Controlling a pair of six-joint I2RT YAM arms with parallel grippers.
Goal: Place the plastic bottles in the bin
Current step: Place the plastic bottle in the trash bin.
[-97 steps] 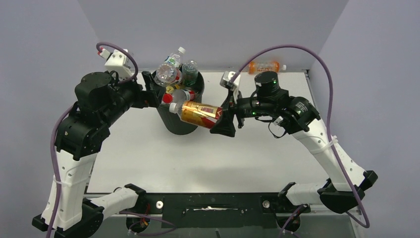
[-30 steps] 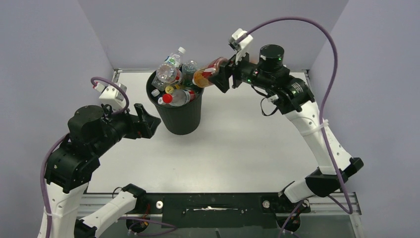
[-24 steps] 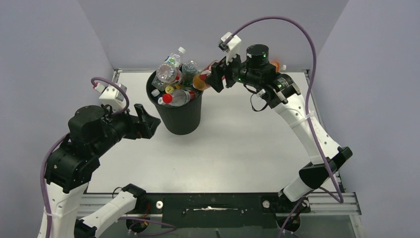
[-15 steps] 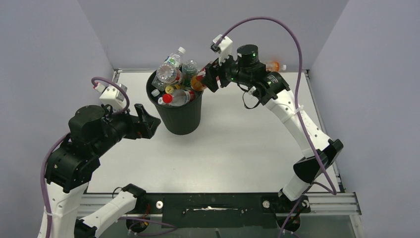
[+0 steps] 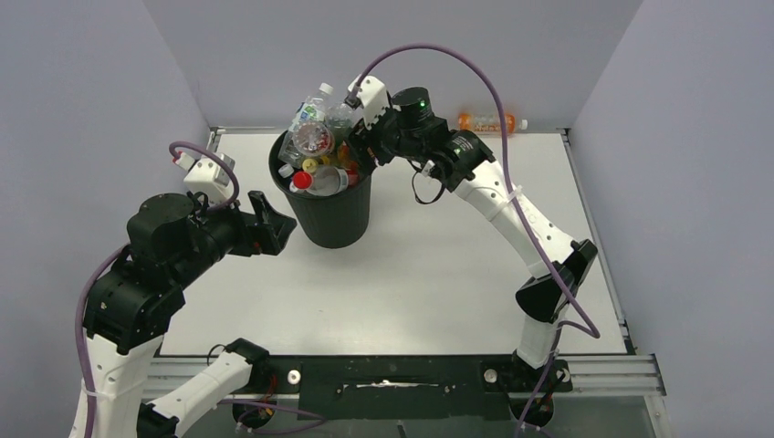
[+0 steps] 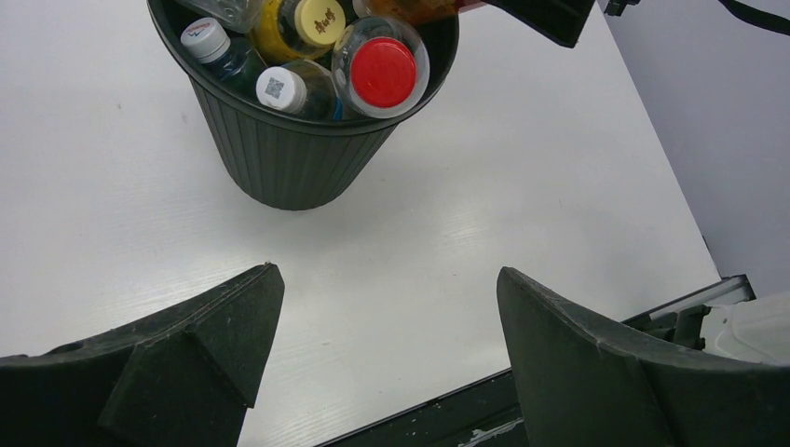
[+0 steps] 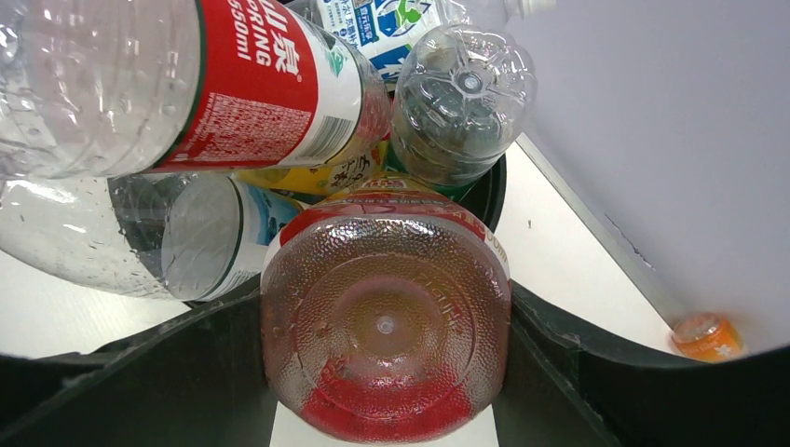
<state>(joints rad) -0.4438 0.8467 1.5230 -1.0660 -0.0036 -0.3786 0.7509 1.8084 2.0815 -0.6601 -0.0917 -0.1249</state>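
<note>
The black bin [image 5: 327, 212] stands at the back left of the table, heaped with plastic bottles [image 5: 310, 137]. My right gripper [image 5: 358, 146] reaches over the bin's right rear rim and is shut on a red-tinted amber bottle [image 7: 387, 326], whose base faces the wrist camera. The bottle's far end lies among a red-labelled clear bottle [image 7: 251, 84] and a clear bottle [image 7: 463, 102]. My left gripper [image 5: 274, 224] hangs open and empty just left of the bin [image 6: 289, 149]. An orange bottle [image 5: 491, 121] lies by the back wall.
Red-capped [image 6: 383, 71], yellow-capped [image 6: 312, 19] and white-capped [image 6: 278, 88] bottles fill the bin up to its rim. The orange bottle [image 7: 706, 337] lies where the table meets the back wall. White tabletop [image 5: 438, 265] stretches in front of and right of the bin.
The right arm has swung left, carrying its bottle from beside the bin's right rim to over the heap. The left arm, earlier drawn back from the bin, has stayed still.
</note>
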